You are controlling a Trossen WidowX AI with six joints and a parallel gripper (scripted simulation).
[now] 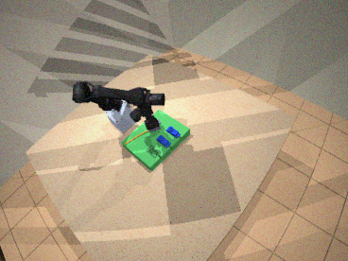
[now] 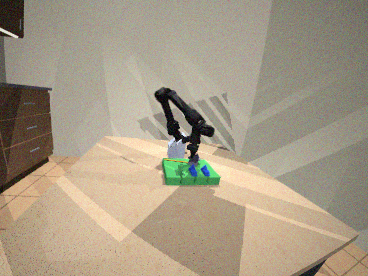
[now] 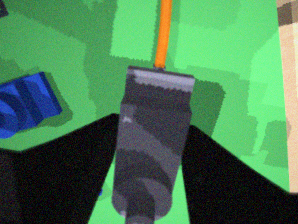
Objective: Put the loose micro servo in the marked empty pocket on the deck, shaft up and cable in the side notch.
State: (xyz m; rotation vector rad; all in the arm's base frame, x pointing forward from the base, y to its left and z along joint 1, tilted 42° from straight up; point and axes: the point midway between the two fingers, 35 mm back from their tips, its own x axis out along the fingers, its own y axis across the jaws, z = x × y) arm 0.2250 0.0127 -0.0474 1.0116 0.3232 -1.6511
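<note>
- Gripper [image 3: 150,150] pinched partway shut on the grey micro servo [image 3: 152,135], lying flat on the green deck [image 3: 235,45].
- Looks light, rigid, probably slick; flat body sides suit the grip.
- Orange cable [image 3: 163,32] trails loose, may drag.

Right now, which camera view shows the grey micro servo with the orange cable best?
The wrist view: the grey micro servo fills the frame between the black fingers of the gripper, orange cable running away over the green deck. The top view shows only the cable beside the arm; in the exterior view the servo is too small to make out.
</note>
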